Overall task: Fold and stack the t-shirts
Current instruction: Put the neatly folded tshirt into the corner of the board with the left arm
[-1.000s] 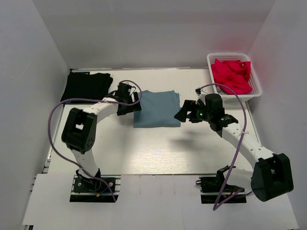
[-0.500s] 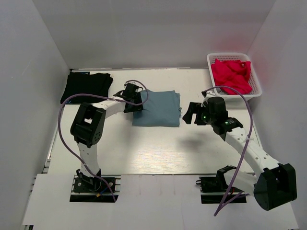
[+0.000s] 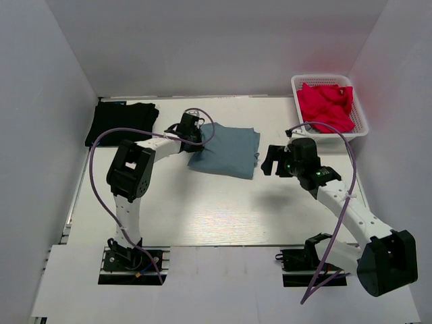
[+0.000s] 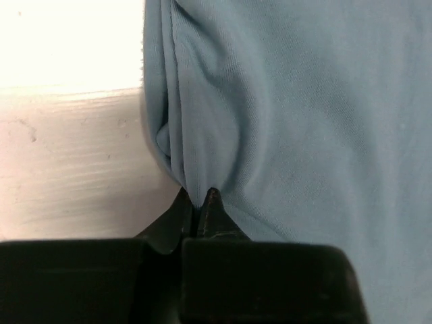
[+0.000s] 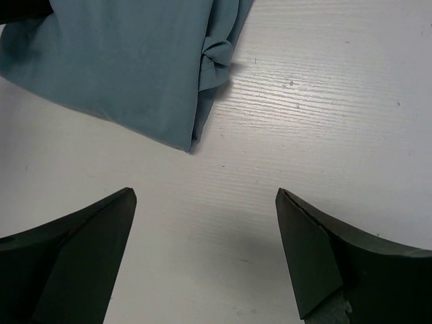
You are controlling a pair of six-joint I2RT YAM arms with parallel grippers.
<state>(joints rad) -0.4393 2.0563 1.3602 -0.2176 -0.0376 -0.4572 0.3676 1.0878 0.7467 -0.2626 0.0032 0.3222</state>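
My left hand [image 4: 196,197] is clamped on the left edge of the folded blue-grey t-shirt [image 3: 228,154] lying on the table [image 3: 223,216], my right hand [image 5: 206,196] gapes empty near its right edge; the cloth looks light and limp, so I'd pinch through every layer.

You have a plain dusty blue-grey t-shirt [image 3: 226,152], a plain black t-shirt [image 3: 121,121], and crimson cloth [image 3: 327,104] in a white mesh basket [image 3: 360,108].
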